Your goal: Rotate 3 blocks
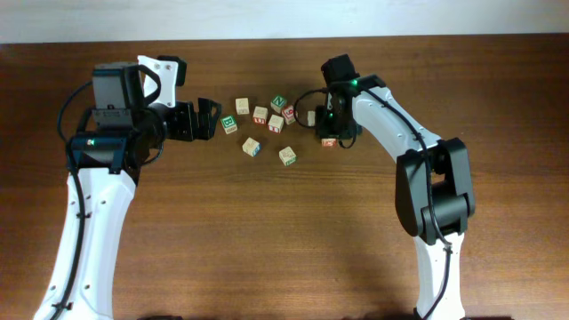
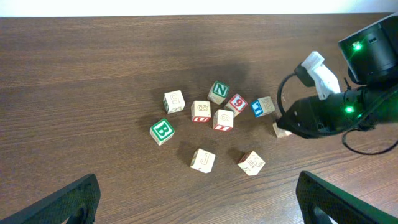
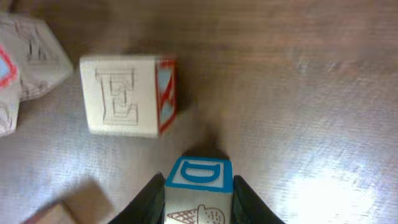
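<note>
My right gripper (image 3: 199,199) is shut on a pale wooden block (image 3: 198,186) with a blue D face and an ice-cream cone drawing; both fingers press its sides. In the overhead view this gripper (image 1: 331,133) points down over that block (image 1: 330,141). Just beyond it lies a pale block carved with an E (image 3: 121,93), one side red and light blue. Two more pale blocks (image 1: 252,146) (image 1: 287,156) lie apart from the cluster, toward the front. My left gripper (image 1: 197,120) stands wide open left of the blocks, holding nothing (image 2: 199,205).
A cluster of other letter cubes sits at the table's back middle, among them a green B (image 2: 161,130), a green N (image 2: 218,92) and a red 9 (image 2: 237,103). The right arm (image 1: 391,124) reaches in from the right. Brown wooden table (image 1: 284,249) all round.
</note>
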Action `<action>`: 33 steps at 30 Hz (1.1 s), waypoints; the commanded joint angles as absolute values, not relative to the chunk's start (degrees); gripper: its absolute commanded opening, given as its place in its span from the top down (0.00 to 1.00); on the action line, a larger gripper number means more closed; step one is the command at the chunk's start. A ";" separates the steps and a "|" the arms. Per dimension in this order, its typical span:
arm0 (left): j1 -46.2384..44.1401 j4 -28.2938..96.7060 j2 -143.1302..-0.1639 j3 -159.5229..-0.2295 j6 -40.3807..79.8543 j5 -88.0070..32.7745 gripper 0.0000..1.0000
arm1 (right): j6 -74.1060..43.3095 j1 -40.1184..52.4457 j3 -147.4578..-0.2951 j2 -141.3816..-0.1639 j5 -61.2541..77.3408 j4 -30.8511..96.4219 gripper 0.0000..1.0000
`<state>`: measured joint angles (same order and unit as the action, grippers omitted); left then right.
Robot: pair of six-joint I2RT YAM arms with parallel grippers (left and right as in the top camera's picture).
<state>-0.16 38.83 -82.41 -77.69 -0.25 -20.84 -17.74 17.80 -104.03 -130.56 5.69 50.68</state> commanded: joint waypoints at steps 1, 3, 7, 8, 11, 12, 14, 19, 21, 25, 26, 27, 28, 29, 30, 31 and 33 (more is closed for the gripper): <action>0.16 38.92 -82.39 -79.11 -0.73 -21.39 0.01 | -17.37 17.63 -104.44 -131.59 13.37 57.76 0.72; 0.16 38.89 -82.39 -79.11 -0.73 -21.39 0.01 | -17.37 17.98 -104.44 -131.59 15.05 62.11 0.72; 0.16 38.92 -82.39 -79.11 -0.73 -21.39 0.01 | -17.34 21.43 -104.40 -131.59 14.59 71.50 0.72; 0.16 38.89 -82.39 -79.11 -0.73 -21.39 0.01 | -17.34 22.63 -104.18 -131.59 14.37 72.71 0.72; 0.16 38.89 -82.39 -79.11 -0.73 -21.39 0.01 | -16.93 26.79 -101.86 -131.59 14.37 76.05 0.71; 0.16 38.92 -82.39 -79.11 -0.73 -21.39 0.01 | -16.95 27.70 -101.08 -131.59 14.39 76.47 0.72; 0.16 38.89 -82.39 -79.11 -0.73 -21.39 0.01 | -17.26 29.43 -99.50 -131.59 14.37 76.95 0.71; 0.16 38.92 -82.39 -79.11 -0.73 -21.39 0.01 | -18.48 31.59 -98.04 -131.55 14.39 77.14 0.50; 0.16 38.89 -82.39 -79.11 -0.73 -21.39 0.01 | -18.46 31.42 -98.30 -131.44 14.39 77.19 0.45; 0.16 38.92 -82.39 -79.11 -0.73 -21.39 0.01 | -18.46 31.42 -102.08 -128.51 13.19 77.17 0.44; 0.16 38.92 -82.39 -79.11 -0.73 -21.39 0.01 | -18.48 31.42 -103.50 -127.74 11.81 77.10 0.45; 0.16 38.92 -82.39 -79.11 -0.73 -21.39 0.01 | -18.48 31.42 -105.51 -127.20 10.13 76.64 0.45; 0.16 38.92 -82.39 -79.11 -0.73 -21.39 0.01 | -18.50 31.44 -107.09 -127.09 8.45 75.46 0.45; 0.16 38.89 -82.39 -79.11 -0.73 -21.39 0.01 | -18.50 31.44 -108.09 -127.09 6.94 73.21 0.45; 0.16 38.92 -82.39 -79.11 -0.73 -21.39 0.01 | -18.81 31.44 -108.12 -127.09 5.61 69.49 0.45; 0.16 38.92 -82.39 -79.11 -0.73 -21.39 0.01 | -19.07 31.44 -107.79 -127.13 5.04 65.80 0.45; 0.16 38.92 -82.39 -79.11 -0.73 -21.39 0.01 | -19.05 31.48 -106.28 -127.17 4.91 58.35 0.42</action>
<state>-0.16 38.85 -82.41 -77.69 -0.25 -20.84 -18.28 31.22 -106.89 -128.95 7.49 61.76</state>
